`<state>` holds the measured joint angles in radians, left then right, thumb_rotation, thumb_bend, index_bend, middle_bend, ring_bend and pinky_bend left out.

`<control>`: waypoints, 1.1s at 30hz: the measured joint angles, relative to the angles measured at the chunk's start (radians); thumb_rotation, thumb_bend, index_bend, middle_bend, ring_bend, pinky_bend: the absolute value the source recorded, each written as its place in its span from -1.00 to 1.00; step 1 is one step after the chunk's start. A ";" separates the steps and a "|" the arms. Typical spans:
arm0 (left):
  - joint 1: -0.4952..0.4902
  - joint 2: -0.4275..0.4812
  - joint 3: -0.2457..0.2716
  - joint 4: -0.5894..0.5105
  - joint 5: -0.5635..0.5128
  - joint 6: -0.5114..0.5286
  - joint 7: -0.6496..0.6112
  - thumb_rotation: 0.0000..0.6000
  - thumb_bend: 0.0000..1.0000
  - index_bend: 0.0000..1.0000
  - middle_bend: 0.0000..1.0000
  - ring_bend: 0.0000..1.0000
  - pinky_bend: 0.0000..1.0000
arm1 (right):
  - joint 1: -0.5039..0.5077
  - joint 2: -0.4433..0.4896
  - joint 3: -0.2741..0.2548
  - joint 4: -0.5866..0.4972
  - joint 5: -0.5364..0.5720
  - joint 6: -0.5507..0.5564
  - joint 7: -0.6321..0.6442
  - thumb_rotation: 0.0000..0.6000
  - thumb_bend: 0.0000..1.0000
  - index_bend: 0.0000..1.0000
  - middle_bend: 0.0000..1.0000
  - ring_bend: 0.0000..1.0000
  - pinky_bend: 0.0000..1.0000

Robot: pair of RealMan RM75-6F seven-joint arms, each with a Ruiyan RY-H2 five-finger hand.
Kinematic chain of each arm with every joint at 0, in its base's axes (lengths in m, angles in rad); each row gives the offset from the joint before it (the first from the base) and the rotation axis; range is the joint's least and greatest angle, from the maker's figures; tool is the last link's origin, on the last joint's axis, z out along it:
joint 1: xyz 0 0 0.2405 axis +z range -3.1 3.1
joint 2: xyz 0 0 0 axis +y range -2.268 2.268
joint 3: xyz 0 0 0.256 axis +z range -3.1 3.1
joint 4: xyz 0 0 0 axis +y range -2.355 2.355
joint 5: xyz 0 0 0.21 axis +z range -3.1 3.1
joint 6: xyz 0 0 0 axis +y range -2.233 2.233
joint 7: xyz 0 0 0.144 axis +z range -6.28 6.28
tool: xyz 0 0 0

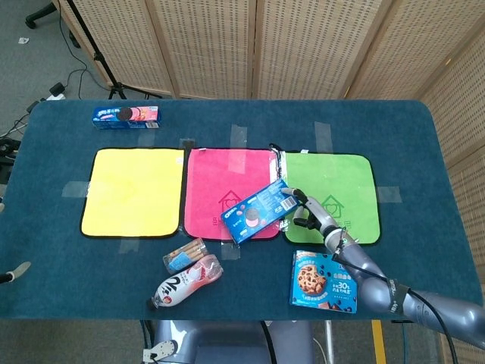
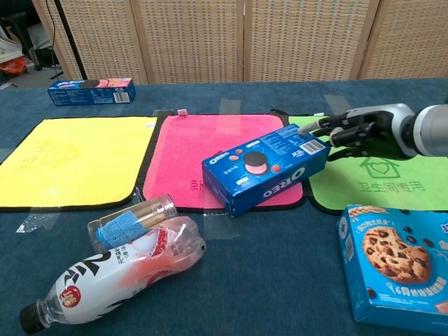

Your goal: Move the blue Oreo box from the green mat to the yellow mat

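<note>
surface [image 1: 227, 121]: dark blue cloth-covered top, carried three mats in a row plus loose snacks and bottles.
yellow mat [image 1: 133, 191]: lay flat at the left end of the row, nothing on it.
pink mat [image 1: 227, 182]: lay in the middle, touching the mats on both sides; house print on it, partly covered.
green mat [image 1: 341, 178]: lay at the right end, house print showing, nothing resting on it.
cookie box [image 1: 324, 280]: blue chocolate-chip box, lay flat on the surface just in front of the green mat.
blue oreo box [image 1: 257, 211]: held by its right end, tilted, over the front right corner of the pink mat; in the chest view [image 2: 266, 169] its front edge overhung the pink mat's front border; could not tell if it touched the mat.
right hand [image 1: 307, 215]: gripped the box's right end, fingers [image 2: 329, 127] curled over the top of that end; sat over the left edge of the green mat.
left hand: only fingertips in view, at the left edge of the head view.
white bottle [image 1: 184, 282]: lay on its side on the surface in front of the pink mat, black cap pointing front-left.
small clear bottle [image 1: 185, 255]: lay on its side, touching the white bottle's far side.
second oreo box [image 1: 126, 115]: blue and pink, lay flat at the far left of the surface, behind the yellow mat, well apart from it.
</note>
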<state>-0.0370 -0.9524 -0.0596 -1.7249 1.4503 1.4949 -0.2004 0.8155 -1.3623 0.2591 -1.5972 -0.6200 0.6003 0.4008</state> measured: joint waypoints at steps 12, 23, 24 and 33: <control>-0.003 0.001 0.000 0.001 -0.003 -0.006 -0.001 1.00 -1.00 -1.00 -1.00 -1.00 -1.00 | 0.098 -0.050 0.016 -0.023 0.146 0.072 -0.127 1.00 1.00 -0.78 -0.98 -1.00 -0.86; -0.006 -0.002 -0.003 0.001 -0.008 -0.009 0.010 1.00 -1.00 -1.00 -1.00 -1.00 -1.00 | 0.059 -0.026 0.082 -0.033 0.013 0.084 -0.099 1.00 0.74 -0.77 -1.00 -1.00 -0.86; -0.007 -0.004 -0.003 0.004 -0.006 -0.008 0.011 1.00 -1.00 -1.00 -1.00 -1.00 -1.00 | 0.048 -0.022 0.086 -0.040 -0.020 0.104 -0.097 1.00 0.58 -0.77 -1.00 -1.00 -0.86; -0.023 -0.006 -0.002 0.018 0.033 -0.014 -0.005 1.00 -1.00 -1.00 -1.00 -1.00 -1.00 | -0.098 0.055 0.033 -0.109 -0.479 0.440 -0.204 1.00 -0.04 -0.79 -1.00 -1.00 -0.86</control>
<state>-0.0605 -0.9585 -0.0613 -1.7072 1.4834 1.4805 -0.2055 0.7170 -1.3073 0.2921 -1.7065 -1.0985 1.0408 0.1968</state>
